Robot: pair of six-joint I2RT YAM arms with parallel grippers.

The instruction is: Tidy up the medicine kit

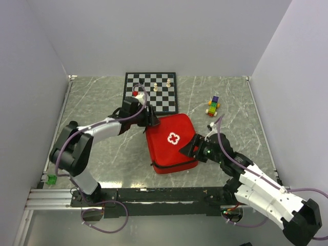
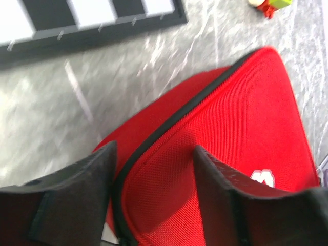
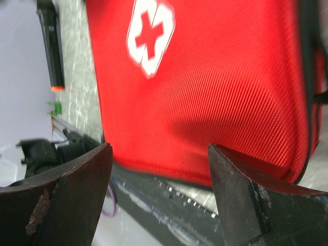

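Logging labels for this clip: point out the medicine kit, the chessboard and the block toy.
medicine kit (image 1: 165, 151): top external view, red cover below the cross.
chessboard (image 1: 166, 102): top external view, bare squares near its front edge.
block toy (image 1: 213, 106): top external view, middle of the blocks.

The red case (image 2: 230, 118) lies on the gray table (image 2: 61, 113). A black zipper (image 2: 169, 125) runs along its edge, and a bit of a white mark (image 2: 262, 178) shows. The left gripper (image 2: 154, 154) has its two dark fingers spread wide over the case's corner. The chessboard (image 2: 77, 31) lies near it.
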